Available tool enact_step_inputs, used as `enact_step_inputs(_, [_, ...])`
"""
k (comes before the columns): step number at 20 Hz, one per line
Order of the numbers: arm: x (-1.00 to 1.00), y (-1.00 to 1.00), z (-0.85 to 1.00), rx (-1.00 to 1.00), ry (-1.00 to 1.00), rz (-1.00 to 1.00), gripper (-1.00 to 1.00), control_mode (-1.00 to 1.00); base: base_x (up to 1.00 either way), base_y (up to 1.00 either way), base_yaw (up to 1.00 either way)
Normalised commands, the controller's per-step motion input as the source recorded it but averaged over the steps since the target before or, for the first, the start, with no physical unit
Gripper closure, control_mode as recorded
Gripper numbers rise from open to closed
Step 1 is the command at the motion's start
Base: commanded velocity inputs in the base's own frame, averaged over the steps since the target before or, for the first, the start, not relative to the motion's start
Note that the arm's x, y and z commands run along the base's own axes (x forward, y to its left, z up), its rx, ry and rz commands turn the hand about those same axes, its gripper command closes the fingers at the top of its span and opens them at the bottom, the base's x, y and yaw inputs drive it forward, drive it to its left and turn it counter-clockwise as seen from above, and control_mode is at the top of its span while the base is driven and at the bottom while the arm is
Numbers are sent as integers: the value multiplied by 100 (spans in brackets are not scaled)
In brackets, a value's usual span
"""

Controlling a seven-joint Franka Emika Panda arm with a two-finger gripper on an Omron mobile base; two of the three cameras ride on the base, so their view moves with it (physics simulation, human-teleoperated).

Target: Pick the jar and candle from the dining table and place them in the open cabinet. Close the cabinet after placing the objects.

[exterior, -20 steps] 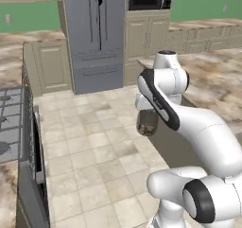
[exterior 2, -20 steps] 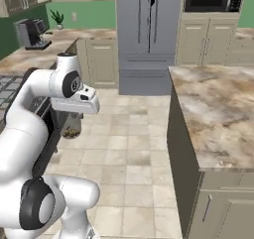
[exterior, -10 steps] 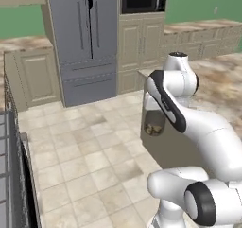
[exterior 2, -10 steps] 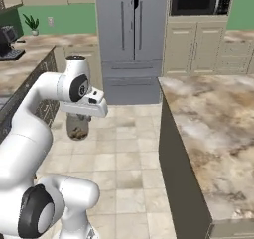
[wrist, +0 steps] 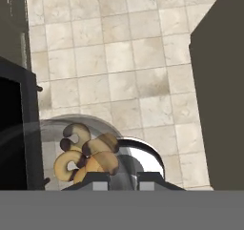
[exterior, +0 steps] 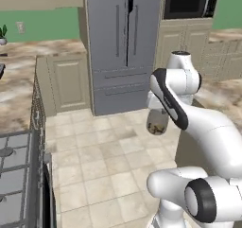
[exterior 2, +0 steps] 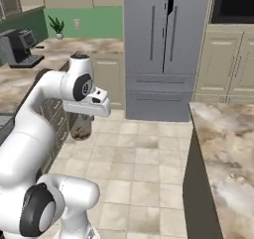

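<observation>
We have the jar (exterior: 157, 123) hanging upright directly below the gripper (wrist: 122, 175), whose jaws are closed on its rim, well above the tiled floor (exterior: 113, 161) and apart from the tabletop (exterior 2: 225, 149), so what matters next is finding the cabinet.

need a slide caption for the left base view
White arm's pincer carries the squat smoky-grey glass jar over the beige tiled floor.
</observation>
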Motion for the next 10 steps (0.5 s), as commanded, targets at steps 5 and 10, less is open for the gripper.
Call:
enact_step_inputs(5, [0, 0, 0, 0, 0, 0, 100, 100, 100, 0, 16])
enact_step_inputs(10, [0, 0, 0, 0, 0, 0, 100, 100, 100, 0, 20])
